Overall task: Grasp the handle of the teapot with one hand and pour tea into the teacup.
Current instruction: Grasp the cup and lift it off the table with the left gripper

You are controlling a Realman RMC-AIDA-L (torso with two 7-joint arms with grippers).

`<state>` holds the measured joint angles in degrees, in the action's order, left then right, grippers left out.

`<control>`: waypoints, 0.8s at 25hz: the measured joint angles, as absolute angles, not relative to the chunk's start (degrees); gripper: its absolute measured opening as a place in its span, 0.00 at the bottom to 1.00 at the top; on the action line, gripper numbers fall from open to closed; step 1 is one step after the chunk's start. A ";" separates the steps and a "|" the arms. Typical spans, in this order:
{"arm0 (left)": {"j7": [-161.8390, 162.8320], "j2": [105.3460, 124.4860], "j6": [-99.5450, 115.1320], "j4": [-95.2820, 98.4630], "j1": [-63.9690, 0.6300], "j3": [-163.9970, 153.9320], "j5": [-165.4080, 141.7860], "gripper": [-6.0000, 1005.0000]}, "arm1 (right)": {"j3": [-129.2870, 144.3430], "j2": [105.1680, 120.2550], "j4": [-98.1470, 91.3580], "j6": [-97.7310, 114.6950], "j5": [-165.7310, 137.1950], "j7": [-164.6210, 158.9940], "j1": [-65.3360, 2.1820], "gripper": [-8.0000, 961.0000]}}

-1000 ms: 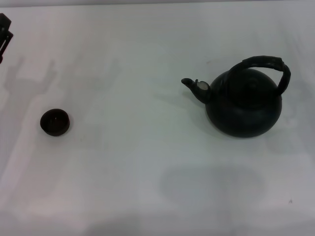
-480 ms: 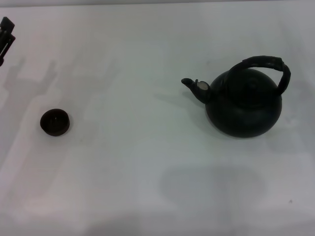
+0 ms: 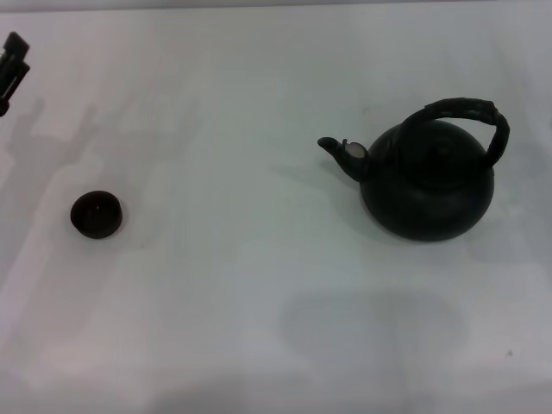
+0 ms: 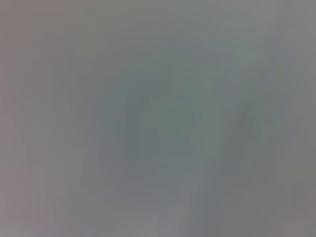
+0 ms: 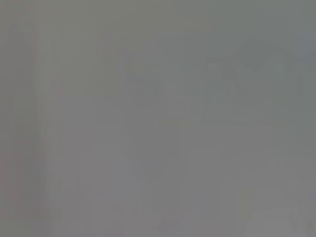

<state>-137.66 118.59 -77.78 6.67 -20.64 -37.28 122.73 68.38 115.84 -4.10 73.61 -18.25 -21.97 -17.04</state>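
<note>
Since the frame a second ago, your left gripper (image 3: 12,62) has slid a little down along the left edge of the head view; only a dark sliver of it shows, so you cannot tell how its fingers stand. The teapot (image 3: 429,185) and the teacup (image 3: 96,214) have not shifted at all. Your right gripper is nowhere in the head view, and both wrist views give only a blank grey blur.

The teapot sits on the right half of the white table (image 3: 259,293), upright, with its short curved spout (image 3: 338,155) pointing left toward the teacup. The teacup rests well apart from it, on the left side and slightly nearer to you. Between the two lies a wide stretch of bare tabletop, and open surface runs in front of both toward the near edge. The far edge of the table shows as a thin line along the top of the head view.

The teapot is round, squat and matte black, with a pale spot where the spout meets the body. The handle (image 3: 470,116) arches thick and black over its top, with a wrapped, ridged look. The teacup is small, low and bowl-like, dark brown-black, with no handle of its own.
</note>
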 joint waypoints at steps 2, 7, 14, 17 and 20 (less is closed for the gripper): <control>-131.70 118.60 -75.10 10.93 -20.54 -38.05 118.86 0.87 | 68.37 115.83 -4.17 73.79 -18.19 -21.97 -16.95 0.86; -102.34 118.66 -64.54 29.67 -19.93 -41.73 102.62 0.87 | 68.32 115.70 -4.50 73.40 -18.21 -21.94 -17.10 0.86; -58.26 118.57 -60.15 55.26 -20.04 -47.47 73.08 0.87 | 68.21 115.60 -4.66 73.36 -18.13 -21.90 -17.25 0.86; -42.99 118.45 -63.01 63.35 -21.37 -49.83 58.44 0.87 | 68.24 115.59 -4.66 73.60 -18.13 -21.90 -17.23 0.86; -33.56 118.52 -67.39 69.63 -22.75 -53.38 46.09 0.88 | 68.26 115.58 -4.63 73.68 -18.11 -21.90 -17.15 0.86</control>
